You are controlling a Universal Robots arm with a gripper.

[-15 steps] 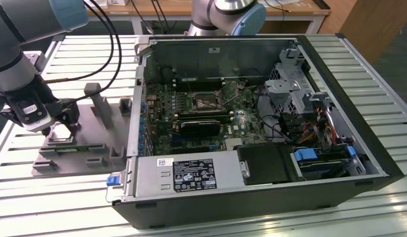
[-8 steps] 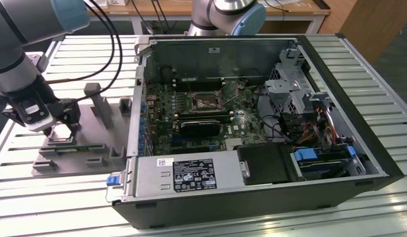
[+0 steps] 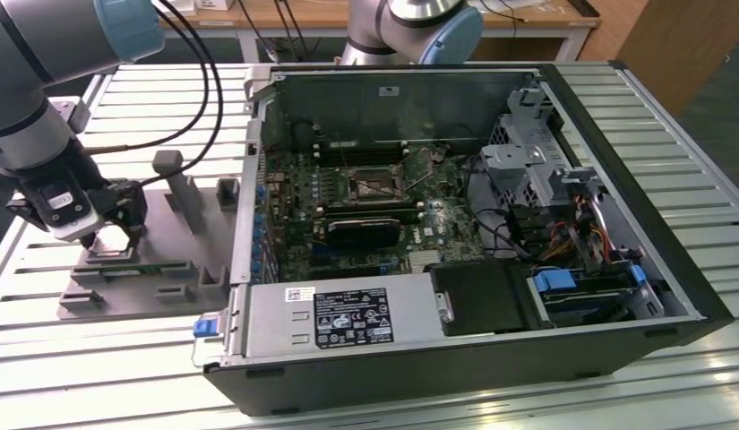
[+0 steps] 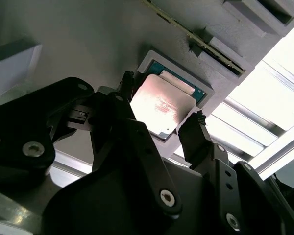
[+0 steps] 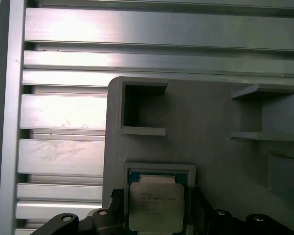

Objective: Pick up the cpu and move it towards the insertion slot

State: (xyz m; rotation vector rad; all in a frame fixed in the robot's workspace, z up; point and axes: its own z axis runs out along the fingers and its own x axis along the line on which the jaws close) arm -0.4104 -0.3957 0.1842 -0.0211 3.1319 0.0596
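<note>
A slatted metal table point(image 3: 656, 107) carries an open computer case point(image 3: 465, 358) and, on the exterior view's left, a grey parts fixture point(image 3: 166, 278). The gripper point(image 3: 107, 240) is low over this fixture, well apart from the insertion slot point(image 3: 372, 184) on the board inside the case.

In the second wrist view, the cpu point(image 4: 161, 105) lies at its square pocket point(image 5: 159, 168) in the fixture. The black fingers point(image 4: 196, 129) are open beside two opposite edges of the chip. The chip has not left the pocket floor.

Handling: the cpu is judged light, rigid and thin. Its metal top is smooth, so grip the side edges only, squarely and with moderate force. The underside contacts are probably fragile, so keep the chip level.
</note>
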